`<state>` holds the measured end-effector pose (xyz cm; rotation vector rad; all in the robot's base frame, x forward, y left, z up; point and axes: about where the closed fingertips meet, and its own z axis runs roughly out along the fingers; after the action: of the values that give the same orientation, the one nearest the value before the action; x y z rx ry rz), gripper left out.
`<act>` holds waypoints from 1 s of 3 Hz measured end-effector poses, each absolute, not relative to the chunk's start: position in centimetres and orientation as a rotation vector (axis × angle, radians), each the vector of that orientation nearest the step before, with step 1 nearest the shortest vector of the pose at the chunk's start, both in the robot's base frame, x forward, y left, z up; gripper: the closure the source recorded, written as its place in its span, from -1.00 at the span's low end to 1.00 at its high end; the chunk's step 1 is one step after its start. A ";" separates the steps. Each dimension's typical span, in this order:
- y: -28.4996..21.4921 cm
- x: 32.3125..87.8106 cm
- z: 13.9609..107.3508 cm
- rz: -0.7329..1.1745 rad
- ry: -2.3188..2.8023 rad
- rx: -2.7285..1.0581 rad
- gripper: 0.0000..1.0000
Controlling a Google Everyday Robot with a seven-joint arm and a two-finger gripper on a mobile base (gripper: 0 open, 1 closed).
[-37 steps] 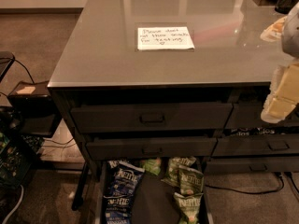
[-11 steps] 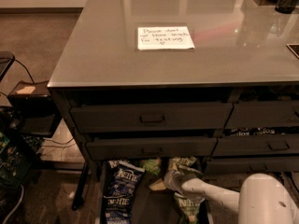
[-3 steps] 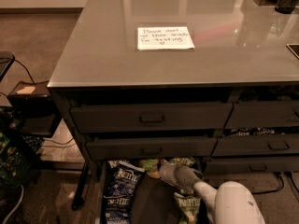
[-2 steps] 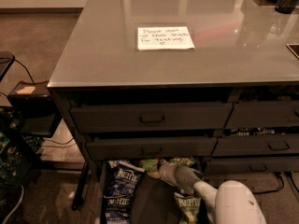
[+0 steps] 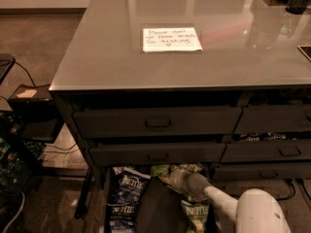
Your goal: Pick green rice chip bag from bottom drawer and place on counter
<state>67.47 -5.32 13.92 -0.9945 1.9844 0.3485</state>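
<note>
White casing covers the thick lower link of the arm (image 5: 260,212), which shows low down below the desk's front edge, right of its middle; from that link the arm tapers to a slim grey wrist slanting up and to the left, ending in the hand (image 5: 176,177); the hand sits inside the open bottom drawer (image 5: 158,210), at its rear, just under the shallower closed drawers beneath the front edge; whether the hand is spread or pressed together I cannot tell, since it merges with the crumpled packets around it; the green rice chip bag (image 5: 162,170) lies at the back of that drawer, just beside the hand, though I cannot tell if they touch; a dark blue Kettle bag (image 5: 125,198) lies along the drawer's left side; a duller green Kettle bag (image 5: 195,212) lies below the wrist; the glossy grey desk (image 5: 97,57) carries a white handwritten note (image 5: 172,39), well back from the front edge.
</note>
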 end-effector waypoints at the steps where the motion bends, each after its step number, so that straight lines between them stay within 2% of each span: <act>1: -5.7 67.1 15.4 0.343 1.967 -0.993 1.00; 3: -6.8 64.1 18.4 0.371 1.947 -1.013 1.00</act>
<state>64.05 -6.78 18.40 -1.0134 1.9475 0.3715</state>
